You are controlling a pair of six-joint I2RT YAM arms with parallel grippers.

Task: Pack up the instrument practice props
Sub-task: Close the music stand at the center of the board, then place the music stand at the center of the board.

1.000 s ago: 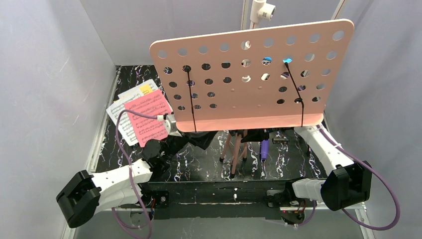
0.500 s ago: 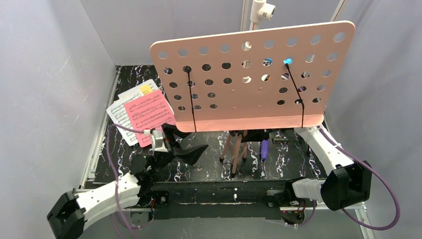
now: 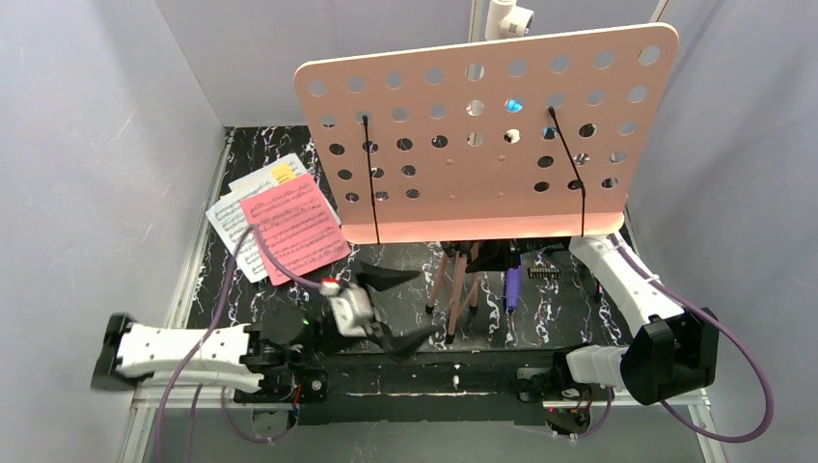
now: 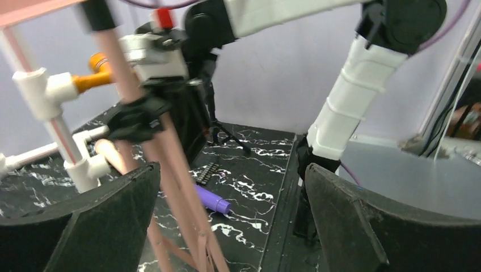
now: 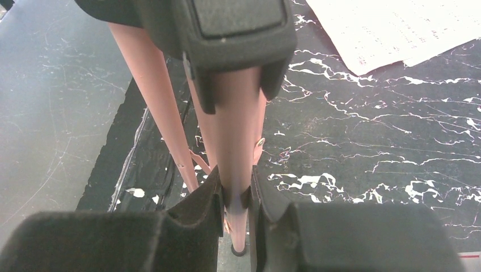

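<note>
The pink perforated sheet-music holder (image 3: 482, 135) stands upright on its folding tripod legs (image 3: 453, 289). My right gripper (image 5: 235, 190) is shut on the pink centre pole (image 5: 232, 130); in the top view the holder's plate hides it. High at the front, my left gripper (image 3: 410, 304) is open and points right, just left of the legs (image 4: 170, 187). One finger (image 4: 85, 226) sits beside them without touching. A purple microphone (image 3: 512, 286) lies right of the legs, also seen on the mat (image 4: 212, 198). Printed music pages (image 3: 241, 207) and a pink sheet (image 3: 294, 227) lie at the back left.
A white pipe frame (image 4: 45, 93) with an orange fitting (image 4: 96, 79) stands behind the holder. A small black tripod (image 4: 227, 133) and a small black comb-like strip (image 4: 205, 171) are on the mat. Grey walls close in on both sides.
My left arm has swung from beside the music pages toward the front edge, its open gripper now facing the legs. The holder's plate has shifted slightly up.
</note>
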